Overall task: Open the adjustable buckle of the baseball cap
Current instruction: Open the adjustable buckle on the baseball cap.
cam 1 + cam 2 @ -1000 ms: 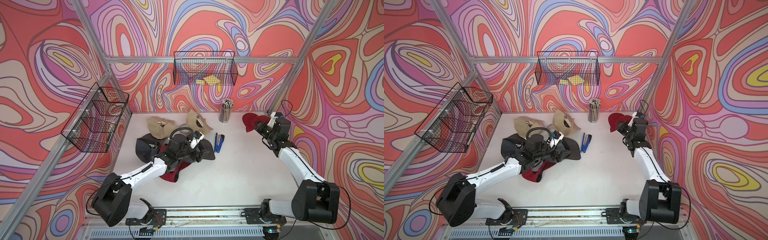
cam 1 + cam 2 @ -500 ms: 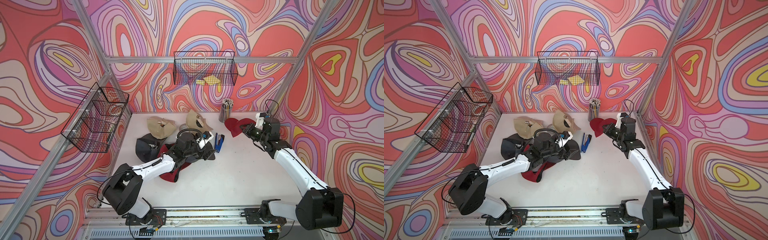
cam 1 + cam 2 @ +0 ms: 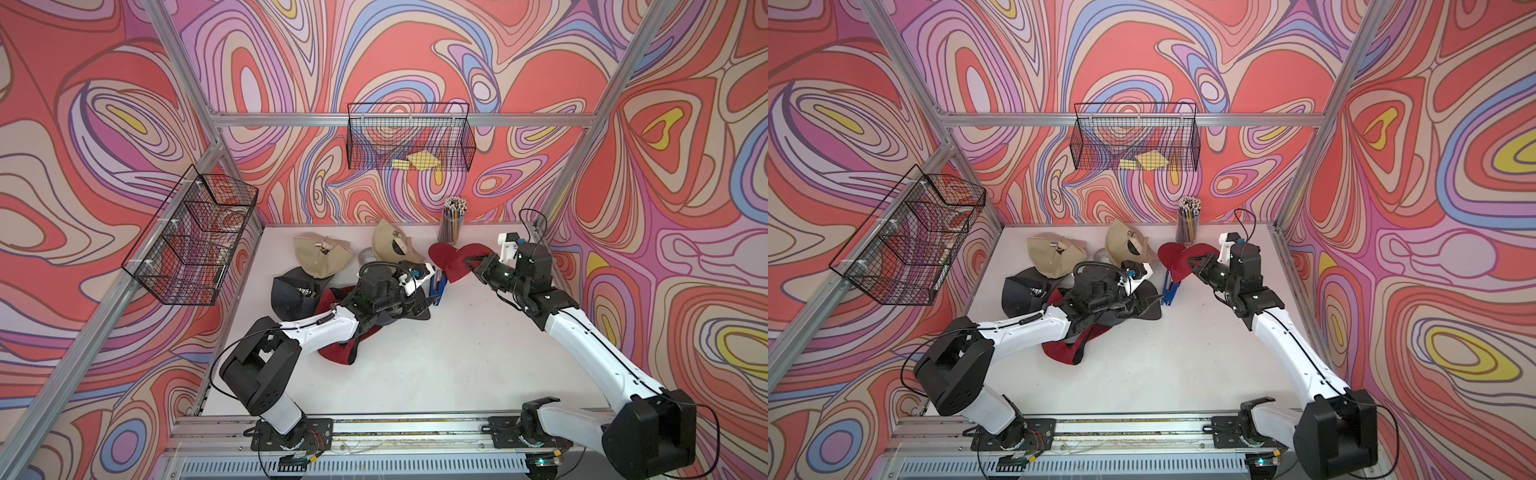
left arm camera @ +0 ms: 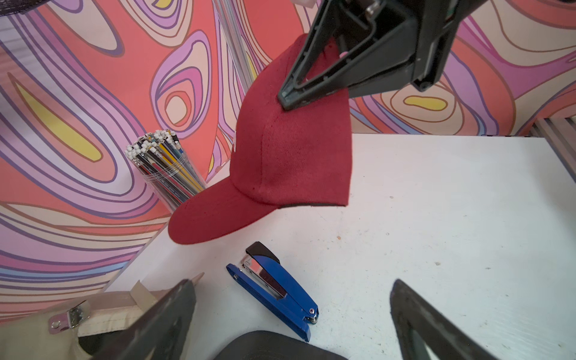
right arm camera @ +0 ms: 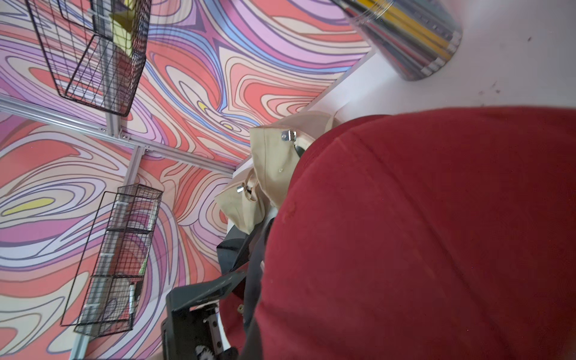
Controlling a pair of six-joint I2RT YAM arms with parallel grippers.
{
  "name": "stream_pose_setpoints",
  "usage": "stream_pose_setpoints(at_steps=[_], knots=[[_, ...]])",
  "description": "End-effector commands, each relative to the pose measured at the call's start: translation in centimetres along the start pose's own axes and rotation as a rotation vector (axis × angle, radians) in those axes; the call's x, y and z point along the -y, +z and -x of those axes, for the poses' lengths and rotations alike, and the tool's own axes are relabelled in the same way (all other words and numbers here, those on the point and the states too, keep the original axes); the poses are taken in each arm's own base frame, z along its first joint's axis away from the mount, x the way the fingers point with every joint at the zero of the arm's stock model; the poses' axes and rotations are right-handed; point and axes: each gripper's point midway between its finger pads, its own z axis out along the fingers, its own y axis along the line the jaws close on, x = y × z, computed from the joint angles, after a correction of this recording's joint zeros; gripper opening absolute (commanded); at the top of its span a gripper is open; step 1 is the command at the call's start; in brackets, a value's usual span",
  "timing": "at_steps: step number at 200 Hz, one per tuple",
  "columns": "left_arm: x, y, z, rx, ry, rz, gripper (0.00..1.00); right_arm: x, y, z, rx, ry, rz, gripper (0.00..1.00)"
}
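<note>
The red baseball cap [image 3: 451, 261] [image 3: 1177, 259] hangs above the table beside the pencil cup, brim down. My right gripper [image 3: 468, 262] [image 3: 1190, 261] is shut on the cloth of its crown, as the left wrist view shows [image 4: 285, 103]. The cap [image 5: 420, 233] fills most of the right wrist view and hides those fingertips. Its adjustable buckle is not clearly visible in any view. My left gripper [image 3: 424, 300] [image 4: 291, 283] stands open with nothing between its fingers. It hovers over a dark cap [image 4: 274, 346] and the blue stapler [image 4: 274, 286], short of the red cap.
Two beige caps [image 3: 320, 257] [image 3: 390, 245] with metal buckles lie at the back. A dark cap [image 3: 291, 295] and another red cap [image 3: 345, 353] lie by the left arm. The pencil cup [image 3: 453, 224] stands at the back wall. Wire baskets [image 3: 409, 143] [image 3: 191, 241] hang on the walls.
The right arm has carried the red cap from the back right corner leftward, to beside the pencil cup. The left arm has reached right towards it, its jaws spreading slightly wider.
</note>
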Motion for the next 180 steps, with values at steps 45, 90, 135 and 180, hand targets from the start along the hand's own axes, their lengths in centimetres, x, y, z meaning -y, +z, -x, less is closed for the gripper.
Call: stream_pose_setpoints(at_steps=[45,90,135,180], knots=[[0.4,1.5,2.6,0.044,0.143,0.0,0.97,-3.7,-0.7,-2.3,-0.051,0.032,0.142,0.0],[-0.3,1.3,2.8,0.019,0.171,0.057,0.86,-5.1,-0.5,-3.5,-0.072,0.034,0.174,0.0],[-1.7,0.5,3.4,0.034,0.151,0.149,0.35,-5.4,-0.2,-4.4,-0.074,0.019,0.164,0.0],[-3.7,0.2,3.2,-0.006,0.066,0.254,0.0,-5.2,-0.1,-3.8,-0.04,-0.052,0.132,0.43]])
